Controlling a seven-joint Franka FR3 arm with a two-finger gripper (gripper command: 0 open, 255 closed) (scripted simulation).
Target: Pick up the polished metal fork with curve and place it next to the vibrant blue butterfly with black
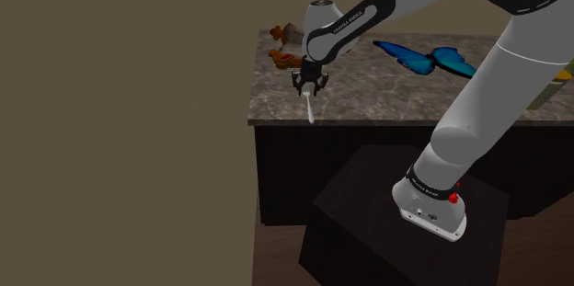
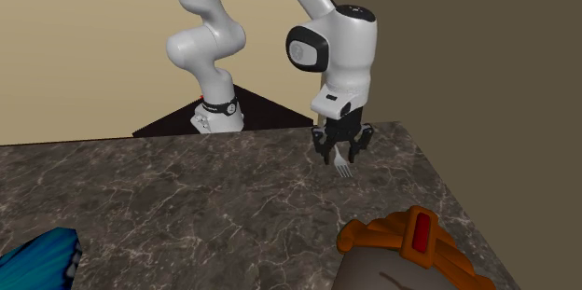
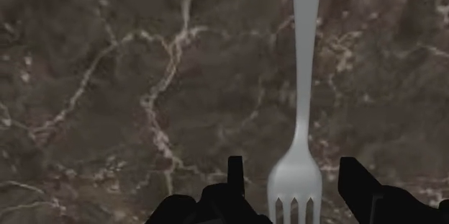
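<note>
We're seeing the gripper (image 3: 293,162) holding its 2 black fingers spread either side of the pale, smooth, slender-handled fork (image 3: 304,57), touching neither edge of its tines. The fork is lying on the veined brown marble counter (image 1: 386,93), near its corner. The shoulder view is adding the blue butterfly (image 1: 428,57), well apart.

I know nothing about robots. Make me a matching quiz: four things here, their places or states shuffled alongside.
1. silvery metal fork
2. bright blue butterfly
3. orange-brown figure
4. black two-finger gripper

A. open, just above the brown marbled counter
B. counter's far corner in the shoulder view
C. between the fingers on the counter
D. shoulder view's right of the gripper

Pairs: 1-C, 2-D, 3-B, 4-A.
</note>
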